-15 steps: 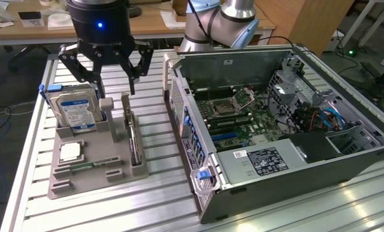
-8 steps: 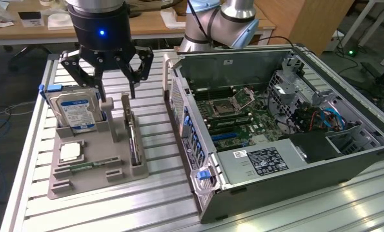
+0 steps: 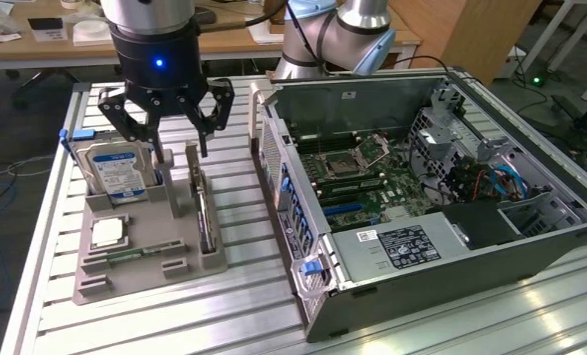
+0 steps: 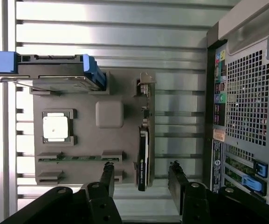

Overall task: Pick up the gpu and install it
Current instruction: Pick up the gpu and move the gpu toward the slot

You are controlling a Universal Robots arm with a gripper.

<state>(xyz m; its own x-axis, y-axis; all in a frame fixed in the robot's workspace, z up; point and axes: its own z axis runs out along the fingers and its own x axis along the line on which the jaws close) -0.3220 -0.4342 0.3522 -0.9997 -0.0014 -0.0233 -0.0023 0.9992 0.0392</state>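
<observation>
Black two-fingered gripper (image 3: pixel 180 150), jaws spread wide and empty, poised over the grey moulded parts tray (image 3: pixel 126 279). The gpu (image 4: pixel 143 156), a thin dark card on edge in the slot nearest the open computer case (image 3: pixel 441 244), lies below, between the fingers (image 4: pixel 107 173), its long axis crossing their closing line.

We see the gpu (image 4: pixel 143 158) edge-on only, its faces hidden; the lower part of the hard drive (image 3: pixel 116 170) sits hidden in its holder (image 3: pixel 148 222); the arm (image 3: pixel 148 13) is cut off above.
</observation>
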